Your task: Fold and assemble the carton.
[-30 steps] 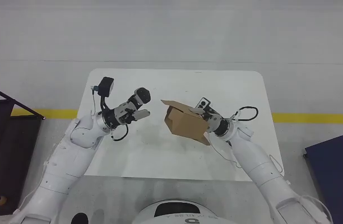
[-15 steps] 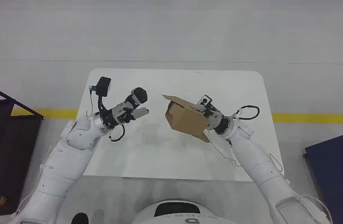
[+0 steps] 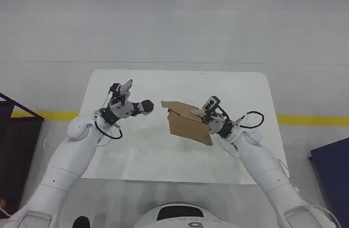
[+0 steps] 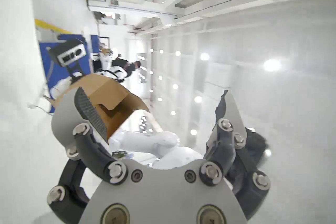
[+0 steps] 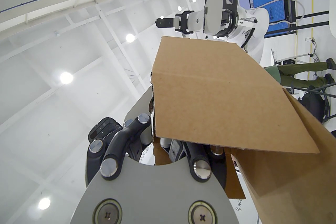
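Left arm [image 3: 77, 149]: elbow bent, forearm angled inward.
Left gripper [image 4: 152, 95]: fingers spread wide.
Right arm [image 3: 260, 163]: bent, forearm angled inward.
Right gripper [image 3: 204, 116]: clamped on carton [image 3: 186, 123] edge.

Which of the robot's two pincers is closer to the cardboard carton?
Right. The right pincer grips the carton by one edge; the left pincer, open, hangs apart from its other side.
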### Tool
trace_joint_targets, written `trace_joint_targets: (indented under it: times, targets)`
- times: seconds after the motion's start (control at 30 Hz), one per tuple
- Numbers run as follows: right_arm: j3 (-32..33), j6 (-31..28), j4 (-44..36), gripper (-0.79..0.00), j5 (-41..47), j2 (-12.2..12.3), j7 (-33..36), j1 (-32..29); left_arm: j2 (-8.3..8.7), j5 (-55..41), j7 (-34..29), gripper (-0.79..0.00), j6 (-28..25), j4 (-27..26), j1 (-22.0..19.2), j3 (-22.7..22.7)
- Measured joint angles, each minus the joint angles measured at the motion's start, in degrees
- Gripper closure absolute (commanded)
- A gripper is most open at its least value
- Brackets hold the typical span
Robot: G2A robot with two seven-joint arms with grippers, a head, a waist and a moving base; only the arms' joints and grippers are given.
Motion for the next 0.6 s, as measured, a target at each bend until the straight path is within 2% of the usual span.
trace_joint_targets:
  times: [0.1,0.2,0.6]
  targets:
    - [0.18,0.46,-0.33,0.0,0.08,0.05,0.44,0.0,-0.58,-5.92,-1.9,-0.785,6.69,0.86,-0.76,1.41]
    - [0.29,0.64,-0.46,0.0,0.12,0.06,0.57,-0.02,-1.05,-7.58,-1.92,-0.785,10.53,1.47,-1.49,2.69]
    - [-0.74,0.61,0.93,0.0,-0.39,-0.23,1.04,0.11,-2.86,-13.81,-1.23,-0.785,16.72,-0.01,-2.98,5.29]
